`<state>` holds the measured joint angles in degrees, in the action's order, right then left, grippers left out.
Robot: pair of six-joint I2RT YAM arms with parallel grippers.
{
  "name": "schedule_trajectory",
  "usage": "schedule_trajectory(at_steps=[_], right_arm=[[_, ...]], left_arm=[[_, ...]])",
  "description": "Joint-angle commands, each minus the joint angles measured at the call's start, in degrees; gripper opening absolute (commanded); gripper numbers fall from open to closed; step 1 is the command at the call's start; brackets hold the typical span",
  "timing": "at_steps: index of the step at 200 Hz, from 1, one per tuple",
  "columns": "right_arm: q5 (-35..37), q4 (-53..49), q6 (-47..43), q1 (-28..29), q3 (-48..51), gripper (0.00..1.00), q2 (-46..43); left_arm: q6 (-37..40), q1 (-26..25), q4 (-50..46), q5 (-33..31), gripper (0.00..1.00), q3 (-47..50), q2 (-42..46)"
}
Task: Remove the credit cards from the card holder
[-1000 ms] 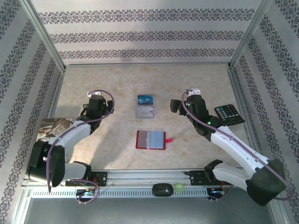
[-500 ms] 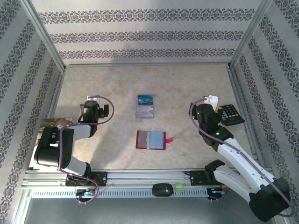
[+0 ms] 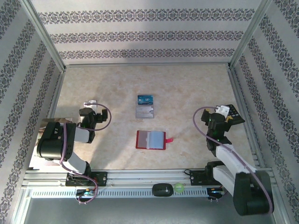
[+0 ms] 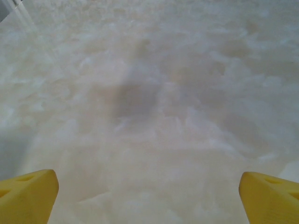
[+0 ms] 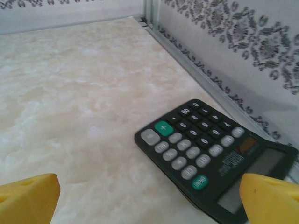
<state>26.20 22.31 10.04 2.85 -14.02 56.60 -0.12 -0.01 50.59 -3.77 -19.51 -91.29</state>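
Note:
The red card holder (image 3: 150, 139) lies open and flat at the table's middle, its strap tab pointing right. Beyond it rest the credit cards: a silver-grey card (image 3: 145, 112), and a blue card (image 3: 145, 99) touching its far edge. My left gripper (image 3: 89, 106) is well to the left of the holder. In the left wrist view it (image 4: 149, 200) is open, with bare table between its yellow fingertips (image 4: 28, 196). My right gripper (image 3: 223, 112) sits far right, open (image 5: 149, 200), with nothing held between its fingertips (image 5: 28, 198).
A black calculator (image 5: 210, 149) lies just ahead of the right gripper, by the right wall (image 3: 243, 100), partly under that gripper in the top view. A patterned flat item (image 3: 52, 125) lies beneath the left arm. Patterned walls enclose the table.
Both arms have lowered their grippers toward the table. The left gripper went left and nearer. The right gripper swung right, over the calculator. The holder and cards stayed still.

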Motion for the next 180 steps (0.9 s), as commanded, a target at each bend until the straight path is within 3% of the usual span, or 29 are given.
schedule_trajectory(at_steps=[1, 43, 59, 71, 180], right_arm=[[-5.2, 12.9, -1.9, -0.6, -2.8, 0.98, 7.8], [-7.3, 19.4, -5.1, 0.2, -10.0, 0.98, 23.2], [-7.4, 23.0, -5.9, 0.4, -11.8, 0.98, 28.8], [-7.3, 17.2, -6.3, 1.1, -13.5, 0.98, 27.8], [-6.1, 20.0, -6.8, 1.8, -12.4, 0.98, 28.1]], left_arm=[[-2.6, -0.3, 6.9, -4.3, 0.99, -0.7, 0.4], [-1.6, -0.4, 11.9, -3.1, 0.99, 1.3, -0.3], [-1.5, -0.4, 9.4, -2.3, 0.99, 0.2, 0.1], [-1.6, -0.5, 7.2, -2.7, 0.99, -1.1, -0.1], [-0.5, -0.4, 5.0, -0.1, 0.99, -2.2, -0.1]])
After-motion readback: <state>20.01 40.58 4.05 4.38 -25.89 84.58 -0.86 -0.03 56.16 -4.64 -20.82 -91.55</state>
